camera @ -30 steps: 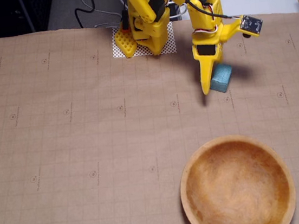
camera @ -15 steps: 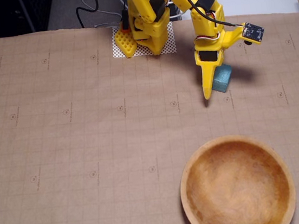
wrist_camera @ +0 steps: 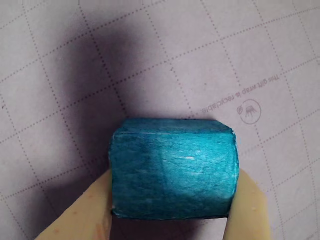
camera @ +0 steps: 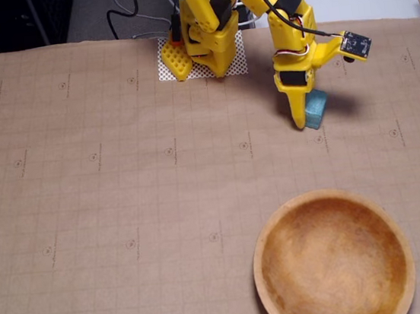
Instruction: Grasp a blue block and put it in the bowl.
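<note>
Gripper (wrist_camera: 172,220) clamps blue block (wrist_camera: 173,168) by 2 ends | risk: we see shallow finger overlap, block may twist out before bowl (camera: 325,198)

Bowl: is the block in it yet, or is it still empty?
Empty. In the fixed view the bowl shows only bare wood inside; the blue block sits outside it on the paper, between the gripper fingers.

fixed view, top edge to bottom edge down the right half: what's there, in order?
Arm base → gripper with the block beside it → bare paper → bowl.
</note>
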### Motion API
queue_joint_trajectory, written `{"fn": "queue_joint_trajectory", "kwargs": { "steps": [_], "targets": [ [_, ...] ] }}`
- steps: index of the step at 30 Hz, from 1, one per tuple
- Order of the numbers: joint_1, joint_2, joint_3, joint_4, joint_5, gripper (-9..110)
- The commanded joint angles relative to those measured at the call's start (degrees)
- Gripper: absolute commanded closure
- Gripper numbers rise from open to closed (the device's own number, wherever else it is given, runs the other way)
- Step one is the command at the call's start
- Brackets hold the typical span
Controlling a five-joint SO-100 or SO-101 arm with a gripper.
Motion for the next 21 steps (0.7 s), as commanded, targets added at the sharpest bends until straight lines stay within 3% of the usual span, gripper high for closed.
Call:
{"fn": "queue_joint_trajectory", "kwargs": {
  "steps": [1, 11, 21],
  "targets": [
    [0.4, 0.3, -2.2, -0.4, 0.4, 88],
    [0.4, 1.1, -2.1, -0.3, 0.4, 99],
    [2.7, 5.2, -4.2, 0.7, 0.4, 100]
  ]
}}
